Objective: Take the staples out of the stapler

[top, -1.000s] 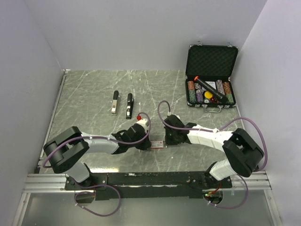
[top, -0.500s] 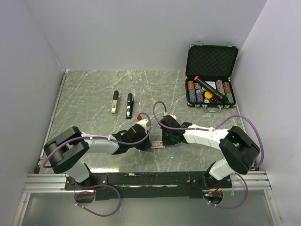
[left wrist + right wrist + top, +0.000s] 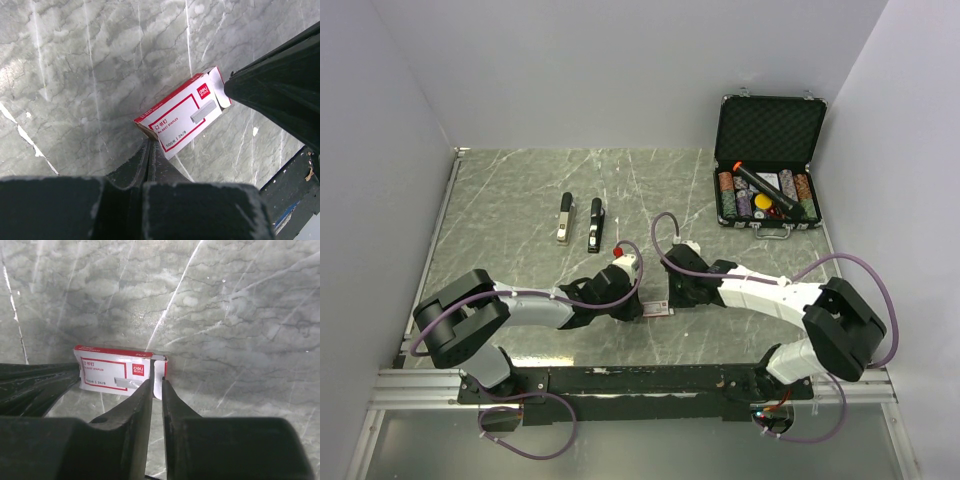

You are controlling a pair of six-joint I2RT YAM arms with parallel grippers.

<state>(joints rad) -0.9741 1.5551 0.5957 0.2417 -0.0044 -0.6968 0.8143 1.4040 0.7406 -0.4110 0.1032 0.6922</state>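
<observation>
Two slim staplers show only in the top view, side by side at the far left-centre (image 3: 595, 224), the left one (image 3: 565, 218) with silvery metal at its near end. No loose staples are in view. A small red-and-white box (image 3: 657, 309) lies between my grippers. My left gripper (image 3: 148, 141) is shut, with its tips touching the left end of the box (image 3: 182, 117). My right gripper (image 3: 157, 382) has a narrow gap between its fingers, and its tips are at the white end flap (image 3: 159, 390) of the box (image 3: 115, 372).
An open black case (image 3: 768, 130) stands at the far right, holding poker chips and a black tube with an orange end (image 3: 760, 186). Grey walls close the table on three sides. The two arms meet near the table's front centre.
The right gripper shifted slightly left and then back right at the box's end. The box and the left gripper have barely moved.
</observation>
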